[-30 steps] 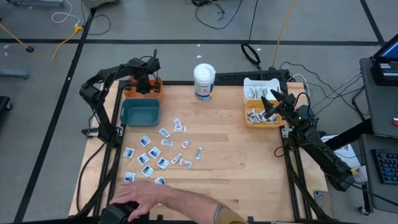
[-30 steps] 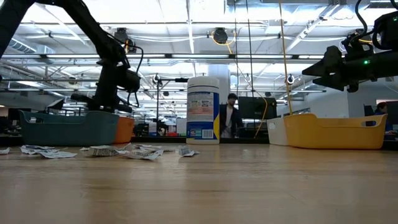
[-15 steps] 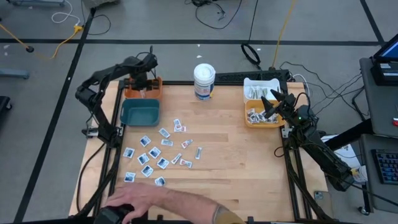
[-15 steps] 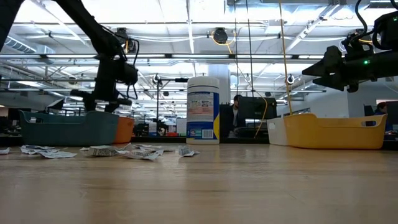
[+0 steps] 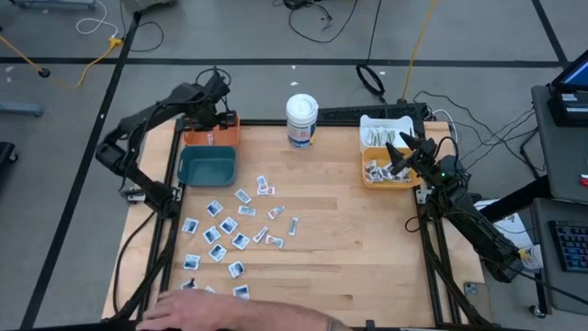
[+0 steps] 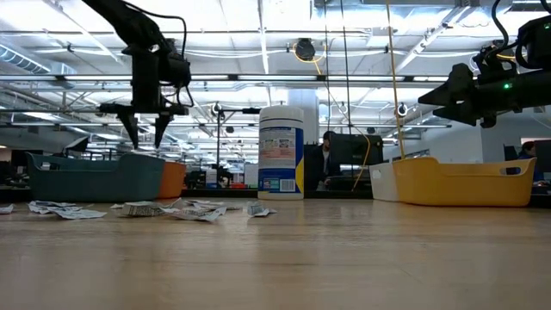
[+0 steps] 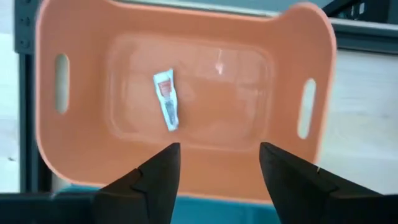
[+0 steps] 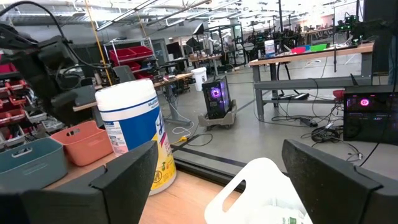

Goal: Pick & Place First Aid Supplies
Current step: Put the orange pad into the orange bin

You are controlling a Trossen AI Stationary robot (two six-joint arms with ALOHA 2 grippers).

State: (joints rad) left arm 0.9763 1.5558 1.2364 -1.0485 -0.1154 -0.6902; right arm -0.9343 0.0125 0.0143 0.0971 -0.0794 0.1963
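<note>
Orange plastic fills the left wrist view: you are looking past the left gripper [image 7: 217, 180] straight down into the orange bin [image 7: 87, 162]. Its jaws stand apart with nothing between them. One narrow packet with a red mark [image 7: 166, 99] lies flat on the bin floor, below the jaws and slightly off toward one finger, touching neither. In the low view the left gripper [image 6: 143, 131] hangs above the bins, fingers pointing down, clear of the rims.

The teal bin [image 5: 206, 166] sits just beside the orange bin [image 5: 210, 134], on the side nearer you. Most of the first aid supplies [image 5: 241, 221] lie scattered on the wooden table [image 5: 349, 239], well away from both sets of jaws.

The right gripper [image 5: 397, 152] hovers over the yellow bin [image 5: 375, 176], its jaws spread wide and empty; packets lie in that bin beneath them. The white tub [image 8: 132, 134] stands ahead of the right jaws. A person's hand [image 5: 207, 308] rests at the table's near edge.
</note>
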